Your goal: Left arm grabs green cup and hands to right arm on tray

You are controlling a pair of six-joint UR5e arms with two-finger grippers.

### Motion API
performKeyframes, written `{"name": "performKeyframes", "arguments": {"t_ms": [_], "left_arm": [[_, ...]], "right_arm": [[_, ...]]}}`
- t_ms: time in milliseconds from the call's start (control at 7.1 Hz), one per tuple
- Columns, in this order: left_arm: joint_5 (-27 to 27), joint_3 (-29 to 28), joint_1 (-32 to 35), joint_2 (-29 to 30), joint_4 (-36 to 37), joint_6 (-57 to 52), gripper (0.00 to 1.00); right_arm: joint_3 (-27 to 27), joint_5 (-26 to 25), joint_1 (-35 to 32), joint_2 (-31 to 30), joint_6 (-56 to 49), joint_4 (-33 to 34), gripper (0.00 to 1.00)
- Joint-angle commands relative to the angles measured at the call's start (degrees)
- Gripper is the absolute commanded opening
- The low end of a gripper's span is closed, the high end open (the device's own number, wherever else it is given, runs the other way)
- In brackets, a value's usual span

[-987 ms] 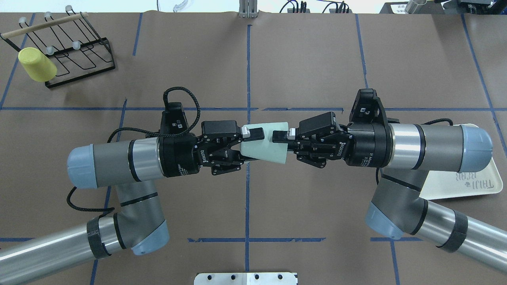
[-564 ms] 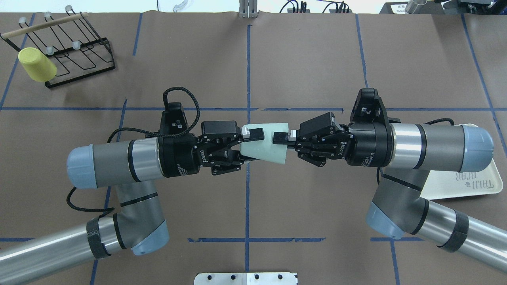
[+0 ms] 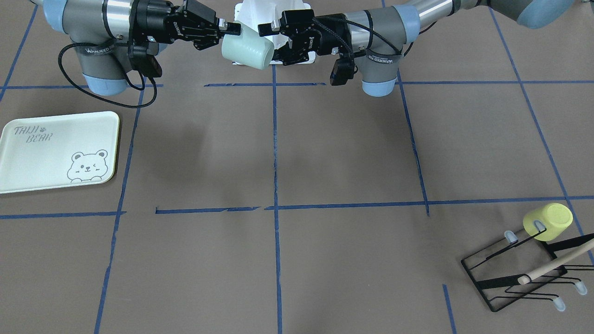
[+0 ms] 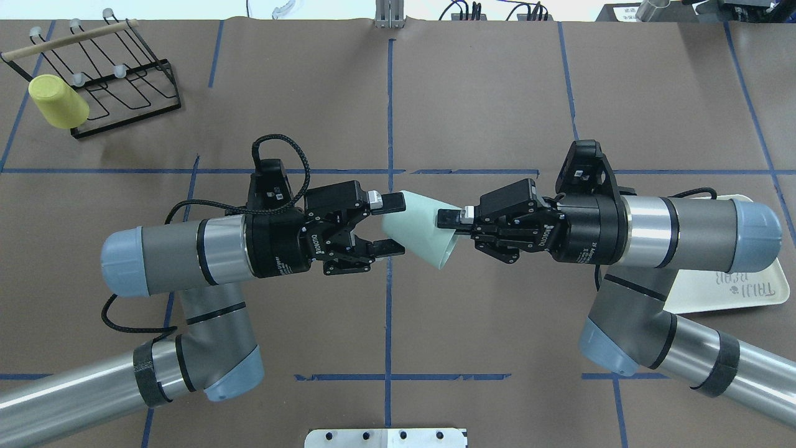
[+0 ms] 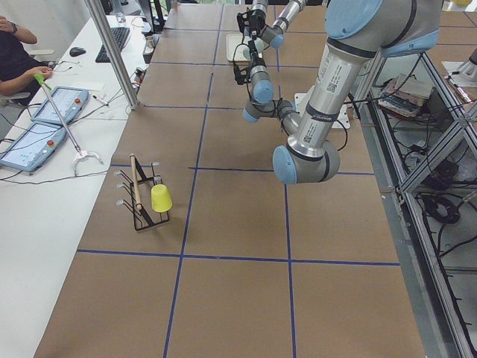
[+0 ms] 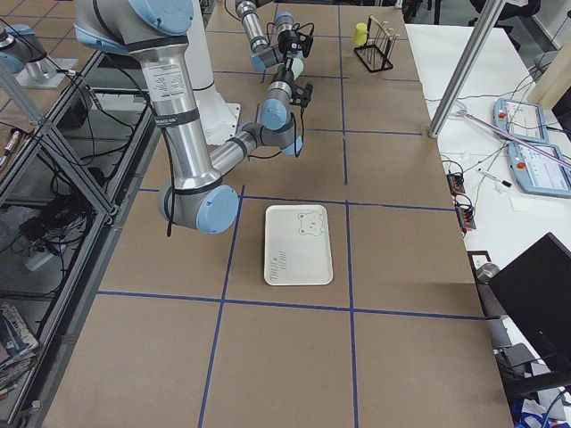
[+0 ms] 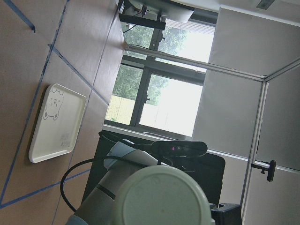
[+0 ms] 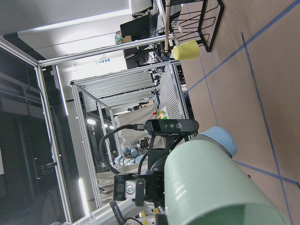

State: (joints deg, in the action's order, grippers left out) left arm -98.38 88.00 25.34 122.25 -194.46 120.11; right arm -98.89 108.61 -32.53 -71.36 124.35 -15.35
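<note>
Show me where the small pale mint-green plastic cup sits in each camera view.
Front-facing: small pale mint-green plastic cup, top centre.
Overhead: cup, centre.
Exterior left: too small to tell.
Exterior right: cup, top centre, tiny.
Left wrist: cup, bottom centre.
Right wrist: cup, bottom right.
Landmark in most views: flat cream-green rectangular bear tray.

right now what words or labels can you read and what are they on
"TAIJI BEAR": on the tray, beside a bear drawing.
"WANDEED" (roughly), rest blurred: on the left arm and the right arm.
White print on the left pincer and the right pincer: too small to read.
Label strips along both arms, side views: unreadable.
Green cup: no text seen.
</note>
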Motion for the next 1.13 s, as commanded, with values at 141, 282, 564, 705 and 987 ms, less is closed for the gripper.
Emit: {"name": "performKeyframes", "arguments": {"t_ms": [141, 282, 564, 705, 987], "left_arm": [[0.38, -0.02, 0.32, -0.34, 0.75, -0.58, 1.0], [3.08, -0.37, 0.32, -0.34, 0.92, -0.66, 1.0], [4.6, -0.29, 2.5, -0.34, 9.55, -0.67, 1.0], [4.52, -0.11, 4.26, -0.34, 15.71, -0.75, 1.0], [4.17, 1.55, 7.69, -0.26, 31.6, -3.37, 1.0]], "right_arm": [[-0.34, -5.74, -1.48, -9.55, -1.99, -2.32, 0.0], [-0.17, -5.43, -5.75, -13.06, -2.79, -1.1, 0.0], [0.19, 13.95, -22.32, -13.99, -8.2, 13.67, 0.0], [-0.16, 22.61, -28.5, -13.19, -14.51, 22.73, 0.0], [-0.43, 32.33, -35.57, -14.06, -27.08, 37.26, 0.0]]}}
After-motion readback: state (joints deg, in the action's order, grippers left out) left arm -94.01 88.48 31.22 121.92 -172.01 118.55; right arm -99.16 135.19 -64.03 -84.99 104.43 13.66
